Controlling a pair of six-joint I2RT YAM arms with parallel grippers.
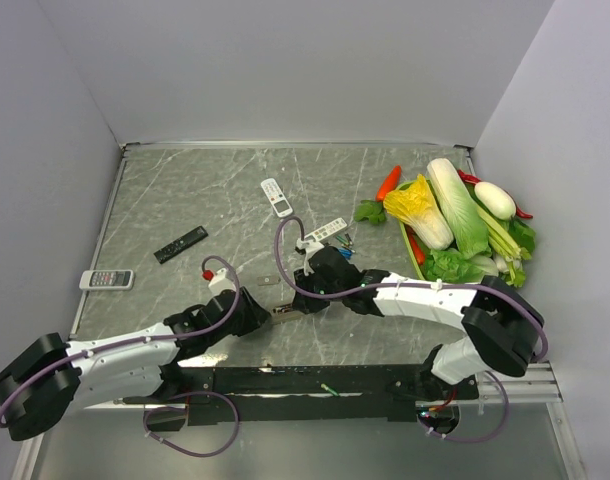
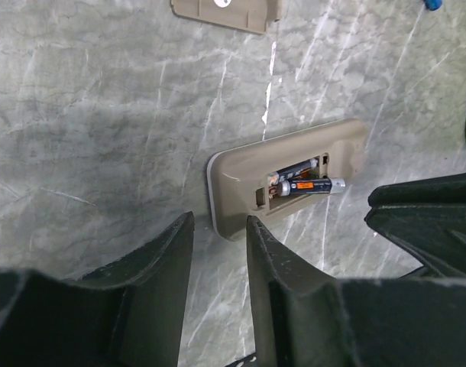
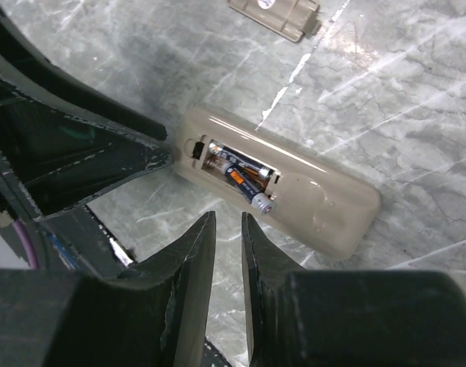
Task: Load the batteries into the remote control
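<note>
The remote control [image 2: 286, 180] lies face down on the marble table, its beige back up and the battery bay uncovered. Two dark batteries [image 2: 305, 183] with orange labels sit in the bay; the nearer one [image 3: 248, 191] is tilted, its silver end poking over the bay's edge. My left gripper [image 2: 218, 229] stands open just short of the remote's rounded end, nothing between its fingers. My right gripper [image 3: 228, 222] hovers beside the bay with a narrow empty gap between its jaws. In the top view the two grippers, left [image 1: 268, 315] and right [image 1: 303, 297], meet over the remote [image 1: 287, 310].
The loose beige battery cover [image 3: 275, 15] lies beyond the remote. A blue battery [image 2: 432, 4] shows at the frame's edge. Other remotes lie about: white [image 1: 276, 197], black [image 1: 179, 244], small white [image 1: 107, 279] and white [image 1: 325, 232]. Vegetables [image 1: 465, 220] fill the right side.
</note>
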